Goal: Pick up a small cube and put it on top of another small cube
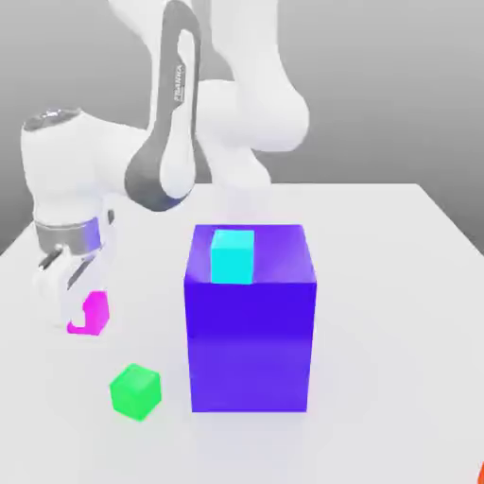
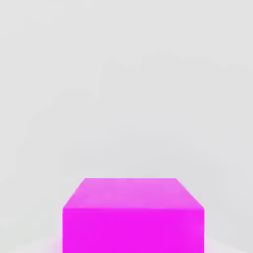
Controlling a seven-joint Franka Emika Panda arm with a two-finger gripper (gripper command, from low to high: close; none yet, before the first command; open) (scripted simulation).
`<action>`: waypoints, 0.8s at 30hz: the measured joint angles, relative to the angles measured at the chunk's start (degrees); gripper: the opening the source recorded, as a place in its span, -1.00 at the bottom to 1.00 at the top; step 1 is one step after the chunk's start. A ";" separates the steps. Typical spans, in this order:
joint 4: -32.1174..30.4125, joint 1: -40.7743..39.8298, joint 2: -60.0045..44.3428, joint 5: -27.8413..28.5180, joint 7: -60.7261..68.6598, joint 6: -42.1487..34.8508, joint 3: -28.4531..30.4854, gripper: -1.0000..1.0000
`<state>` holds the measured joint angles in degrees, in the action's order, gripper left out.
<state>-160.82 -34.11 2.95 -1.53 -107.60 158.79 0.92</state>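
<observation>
The small magenta cube sits on the white table at the exterior view's left, and it looms close in the hand view. My gripper reaches down over it and is shut on it, one white finger covering the cube's left side. The cube still looks level with the tabletop. The small green cube lies nearer the front, below and to the right of the magenta one, apart from the gripper.
A tall blue-purple block stands in the middle of the table with a small cyan cube on top. A sliver of something red shows at the front right corner.
</observation>
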 joint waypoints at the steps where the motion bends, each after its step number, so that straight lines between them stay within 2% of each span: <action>1: 0.30 0.64 0.25 0.01 -2.04 -0.54 -0.47 -1.00; 12: 3.50 6.12 1.12 1.08 -23.51 -5.40 -6.04 -1.00; 24: 4.44 5.50 -8.36 5.43 -27.50 3.01 -5.79 -1.00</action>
<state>-156.38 -28.61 -5.41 3.90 -135.10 161.80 -4.87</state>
